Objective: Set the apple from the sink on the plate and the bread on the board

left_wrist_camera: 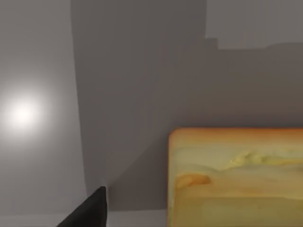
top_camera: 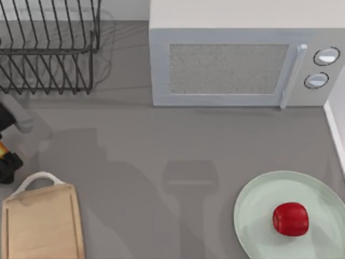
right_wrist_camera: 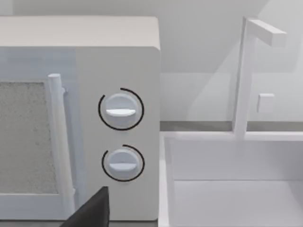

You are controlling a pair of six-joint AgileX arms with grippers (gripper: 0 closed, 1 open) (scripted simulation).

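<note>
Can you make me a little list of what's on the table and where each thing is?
apple: on the plate, table's right side
board: lower left, nothing on it
bread: close under the left wrist camera, not on the board
left gripper: at the table's left edge
microwave: at the back, door shut
rack: back left
sink: beside the microwave

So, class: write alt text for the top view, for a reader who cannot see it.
A red apple sits on a mint plate at the grey table's lower right, and a wooden board lies bare at lower left. A white microwave stands at the back, with a wire rack at upper left.
</note>
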